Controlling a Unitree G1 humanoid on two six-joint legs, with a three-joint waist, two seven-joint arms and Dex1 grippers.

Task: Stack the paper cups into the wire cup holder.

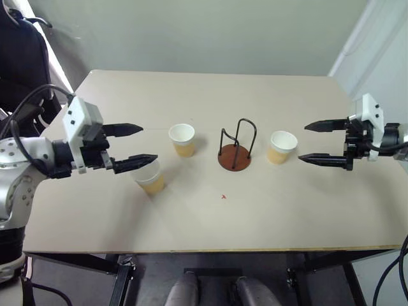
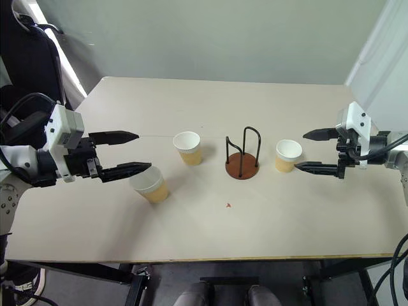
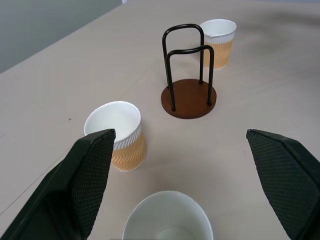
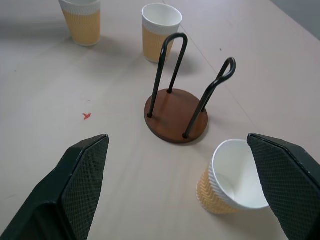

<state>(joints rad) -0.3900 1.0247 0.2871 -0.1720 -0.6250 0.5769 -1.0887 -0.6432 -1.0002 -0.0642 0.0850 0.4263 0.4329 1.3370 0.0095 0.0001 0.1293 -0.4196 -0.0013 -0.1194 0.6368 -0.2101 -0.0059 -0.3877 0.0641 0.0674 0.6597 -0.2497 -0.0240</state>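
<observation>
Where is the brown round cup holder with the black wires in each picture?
Left eye view: the wire cup holder stands mid-table, between two paper cups.
Right eye view: mid-table again, slightly right of centre.
Left wrist view: upper middle, beyond the nearer cups.
Right wrist view: centre.
Shared landmark: the cup nearest the right gripper, close beside the holder in all four views.

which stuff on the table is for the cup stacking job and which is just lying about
For the job:
- paper cup by the left pincer
- paper cup left of the holder
- paper cup right of the holder
- wire cup holder, no cup in it

Just lying about:
- small red mark on the table
- dark chair beyond the table's left corner
</observation>
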